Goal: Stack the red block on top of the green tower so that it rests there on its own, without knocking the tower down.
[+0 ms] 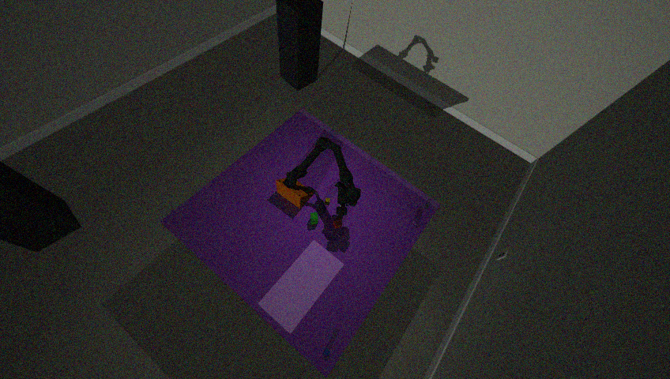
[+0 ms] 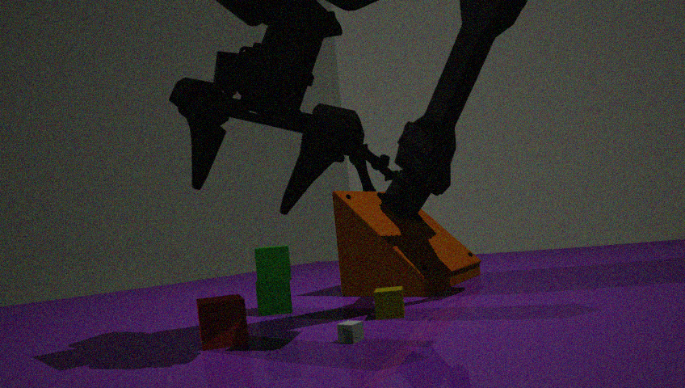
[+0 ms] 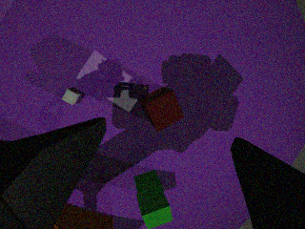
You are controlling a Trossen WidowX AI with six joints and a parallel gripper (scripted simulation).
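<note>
1. Purple was the mat [image 2: 552, 336] you were working over, and every block stood on it under dim light.
2. Your gripper [image 2: 240, 196] hung high above the blocks in the exterior view, its two dark fingers [image 2: 203, 144] spread wide apart and pointing down, with nothing between them.
3. The red block [image 2: 221, 321] sat on the mat near the front left of the group, in the arm's shadow, below the gripper and well apart from it.
4. The green tower [image 2: 273, 280] stood upright just behind and to the right of the red block; you could not tell from that view whether the two touched.
5. In the wrist view you saw the red block [image 3: 164, 109] and the green tower [image 3: 152, 200] apart from each other, both lying between the two finger silhouettes.
6. A yellow block [image 2: 388, 302] stood to the right of the tower, close in front of the orange wedge-shaped base [image 2: 365, 250] that carried your arm.
7. A small white cube [image 2: 350, 331] lay nearer than the yellow block, a little to its left.
8. From the top view, a pale rectangle [image 1: 300, 285] marked the mat on its near side, well apart from the blocks.
</note>
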